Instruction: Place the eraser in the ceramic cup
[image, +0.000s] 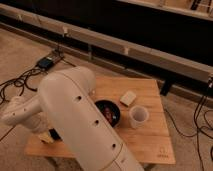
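The whitish ceramic cup stands upright on the right half of the wooden table. My big white arm covers the table's left half. It bends back to the gripper, which is low over the table's left front part, far left of the cup. A small dark shape right at the gripper may be the black eraser, but most of it is hidden by the arm.
A wide black bowl with something reddish inside sits just left of the cup. A pale beige block lies behind the cup. Cables and a power box lie on the floor at the left. A wall ledge runs behind the table.
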